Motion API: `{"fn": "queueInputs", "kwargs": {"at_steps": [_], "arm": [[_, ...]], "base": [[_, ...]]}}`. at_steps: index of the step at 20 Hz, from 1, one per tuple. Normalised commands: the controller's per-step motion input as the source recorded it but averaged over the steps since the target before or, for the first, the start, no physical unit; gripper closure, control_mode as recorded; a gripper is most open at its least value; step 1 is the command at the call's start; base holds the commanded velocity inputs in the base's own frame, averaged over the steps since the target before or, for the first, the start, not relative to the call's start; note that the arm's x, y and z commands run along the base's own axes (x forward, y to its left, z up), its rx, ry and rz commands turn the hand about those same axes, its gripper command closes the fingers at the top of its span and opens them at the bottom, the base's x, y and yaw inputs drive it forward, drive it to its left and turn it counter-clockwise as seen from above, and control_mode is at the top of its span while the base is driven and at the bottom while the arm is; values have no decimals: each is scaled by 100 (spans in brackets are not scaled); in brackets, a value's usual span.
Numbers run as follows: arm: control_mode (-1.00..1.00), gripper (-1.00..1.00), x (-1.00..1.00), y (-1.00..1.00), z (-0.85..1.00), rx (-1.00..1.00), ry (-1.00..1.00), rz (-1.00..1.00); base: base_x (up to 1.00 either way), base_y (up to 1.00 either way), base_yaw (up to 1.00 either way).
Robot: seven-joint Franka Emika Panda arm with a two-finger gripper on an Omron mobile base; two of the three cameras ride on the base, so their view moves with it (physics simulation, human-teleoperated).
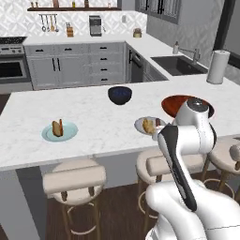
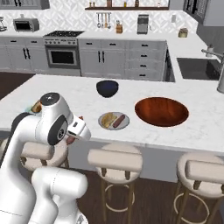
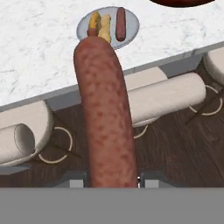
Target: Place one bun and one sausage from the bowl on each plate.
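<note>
Now my gripper (image 3: 111, 181) is partly closed on a sausage (image 3: 107, 109), which stands out long in front of the fingers in the hand view. The hand hangs off the counter edge, above the stools (image 3: 168, 98), so nothing supports the sausage from below.

Ahead of the gripper, on the marble counter (image 3: 39, 48), lies the grey plate (image 3: 131, 24), already with a bun (image 3: 100, 24) and one sausage on it. Beyond that plate is the reddish-brown bowl (image 2: 162, 111), which looks empty to me. The teal plate (image 1: 59, 132) is far to the side of the gripper and carries only a bun (image 1: 57, 127), so I judge this sausage belongs there.

My worry: the sausage sticks out on both sides of the hand, so a quick swing could let the sausage slip and fall to the floor. Also, releasing too high above the small plate may let it roll off.
</note>
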Motion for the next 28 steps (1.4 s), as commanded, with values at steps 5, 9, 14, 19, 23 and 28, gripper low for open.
{"fn": "queueInputs", "kwargs": {"at_steps": [5, 9, 14, 19, 23, 28], "arm": [[100, 100, 0, 0, 0, 0, 0, 0], [100, 100, 0, 0, 0, 0, 0, 0], [100, 100, 0, 0, 0, 0, 0, 0], [100, 100, 0, 0, 0, 0, 0, 0], [100, 100, 0, 0, 0, 0, 0, 0], [-100, 100, 74, 0, 0, 0, 0, 15]], "base": [[47, 100, 0], [71, 87, 0], [59, 92, 0], [36, 47, 2], [0, 3, 2], [5, 0, 0]]}}
